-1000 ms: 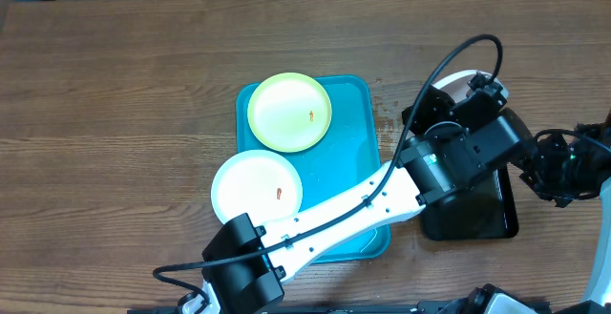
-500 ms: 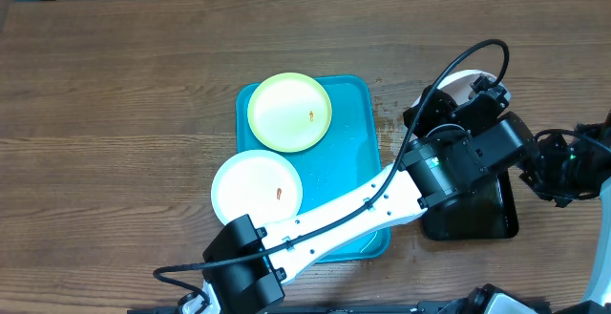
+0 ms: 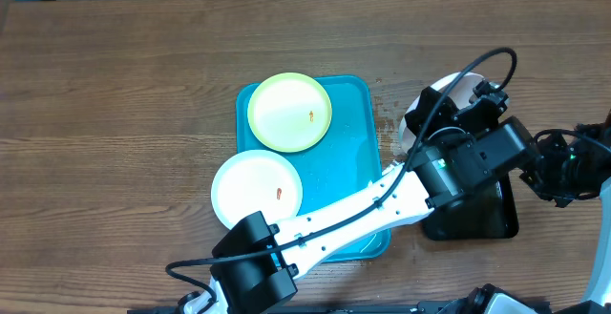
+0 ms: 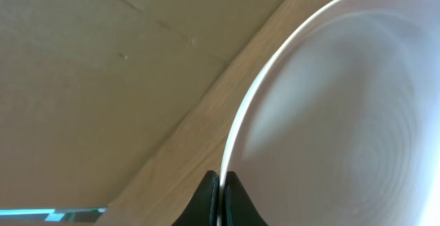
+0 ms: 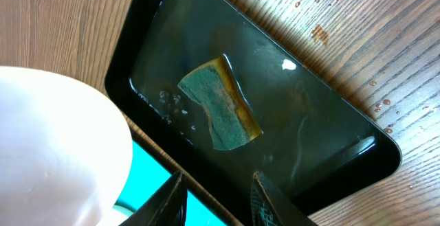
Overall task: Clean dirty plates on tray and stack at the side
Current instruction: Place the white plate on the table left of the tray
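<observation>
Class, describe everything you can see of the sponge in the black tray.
The sponge, yellow foam with a blue-green scouring face turned up, lies slightly curled in the shallow black plastic tray, near its middle. The tray floor looks wet, with droplets beside it. Nothing else touches it.

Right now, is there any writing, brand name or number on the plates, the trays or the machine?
No readable text in any view.
The orange marks on the yellow-green plate and the white plate are smears, not print.
The held plate in the left tool, the blue tray, the black tray and the sponge carry no label.
</observation>
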`<state>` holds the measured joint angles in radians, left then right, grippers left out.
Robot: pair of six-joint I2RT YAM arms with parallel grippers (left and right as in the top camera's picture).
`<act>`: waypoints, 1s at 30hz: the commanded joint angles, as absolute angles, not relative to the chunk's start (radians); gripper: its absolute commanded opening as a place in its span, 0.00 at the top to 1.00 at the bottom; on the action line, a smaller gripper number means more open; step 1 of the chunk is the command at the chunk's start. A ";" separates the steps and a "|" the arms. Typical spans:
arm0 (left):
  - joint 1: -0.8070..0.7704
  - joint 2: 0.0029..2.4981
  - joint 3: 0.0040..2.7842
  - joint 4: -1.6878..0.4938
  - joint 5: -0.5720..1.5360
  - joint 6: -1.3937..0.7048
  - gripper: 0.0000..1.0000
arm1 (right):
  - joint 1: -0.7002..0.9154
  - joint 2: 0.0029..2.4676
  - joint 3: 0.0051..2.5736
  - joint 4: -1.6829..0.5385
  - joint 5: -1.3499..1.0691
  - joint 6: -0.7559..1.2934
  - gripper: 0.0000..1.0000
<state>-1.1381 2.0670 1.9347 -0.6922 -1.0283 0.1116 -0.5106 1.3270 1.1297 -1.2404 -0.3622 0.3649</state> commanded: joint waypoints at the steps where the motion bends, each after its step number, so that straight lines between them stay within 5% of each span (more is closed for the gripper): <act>1: -1.141 2.077 1.953 -0.735 -1.052 0.049 0.96 | -0.515 1.320 1.145 -1.238 -0.368 0.357 0.68; 7: -1.102 2.009 1.961 -0.988 -0.934 -0.244 0.96 | -0.515 1.320 1.145 -1.248 -0.368 0.339 0.68; 11: -0.976 1.856 1.961 -1.182 -0.668 -0.440 0.96 | -0.514 1.320 1.145 -1.250 -0.368 0.332 0.68; 16: -0.720 1.729 1.961 -1.325 -0.389 -0.460 0.96 | -0.506 1.320 1.145 -1.237 -0.369 0.286 0.67; 23: -0.223 1.692 1.956 -1.544 -0.346 -0.439 0.96 | -0.470 1.320 1.145 -1.237 -0.369 0.260 0.67; 30: 0.313 1.695 1.756 -1.433 -0.093 -0.389 0.96 | -0.464 1.320 1.145 -1.234 -0.369 0.261 0.67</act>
<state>0.1501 1.6962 1.8656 -1.4742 -0.2539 -0.4091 -0.4679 1.3270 1.1297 -1.2411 -0.3622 0.2741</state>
